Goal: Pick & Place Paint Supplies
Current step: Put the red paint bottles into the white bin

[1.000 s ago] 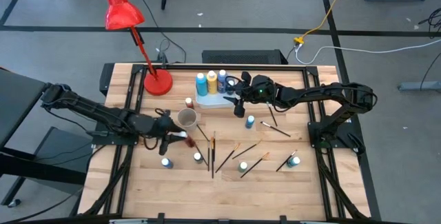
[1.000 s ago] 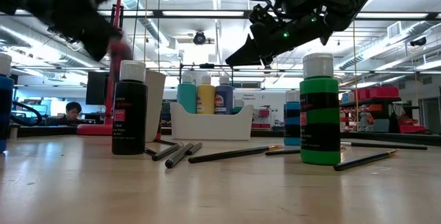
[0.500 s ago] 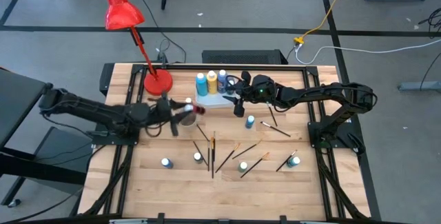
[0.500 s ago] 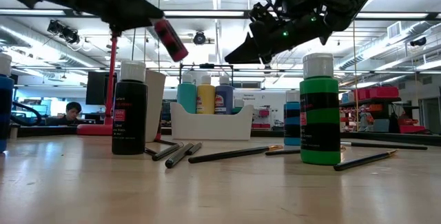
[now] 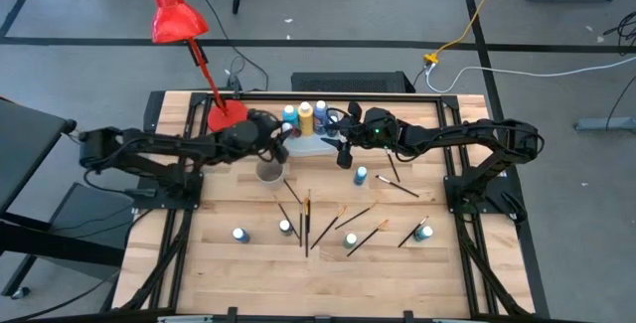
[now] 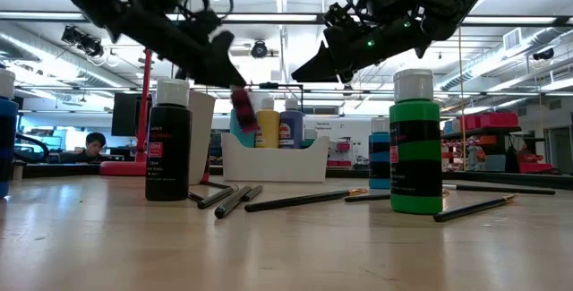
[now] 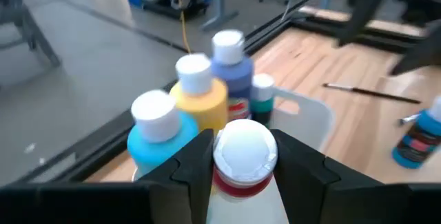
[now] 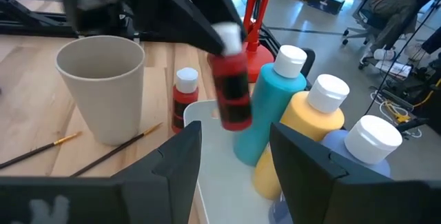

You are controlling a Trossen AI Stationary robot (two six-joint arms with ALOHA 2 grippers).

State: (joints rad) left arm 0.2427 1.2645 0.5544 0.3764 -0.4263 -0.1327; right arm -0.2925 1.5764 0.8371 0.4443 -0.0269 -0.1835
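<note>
My left gripper is shut on a red paint bottle with a white cap, held above the left end of the white caddy. A teal bottle, a yellow bottle and a blue bottle stand in the caddy. My right gripper hovers open by the caddy's right end, touching nothing. Several brushes and small bottles lie and stand on the wooden table. My left gripper pinches the red bottle between its two fingers at its top end, just below the white cap. The fingers slant down at it from above and from the table's left. Lifted clear, the bottle hangs below them, slightly tilted, over the caddy.
A beige cup stands just near of the caddy, with a small red bottle beside it. The red desk lamp has its base left of the caddy. More bottles stand to the right.
My left gripper has carried the red bottle up from the table's near left, past the cup, toward the far edge and right, until it is over the caddy. The bottle has swung from lying slanted to hanging nearly upright.
</note>
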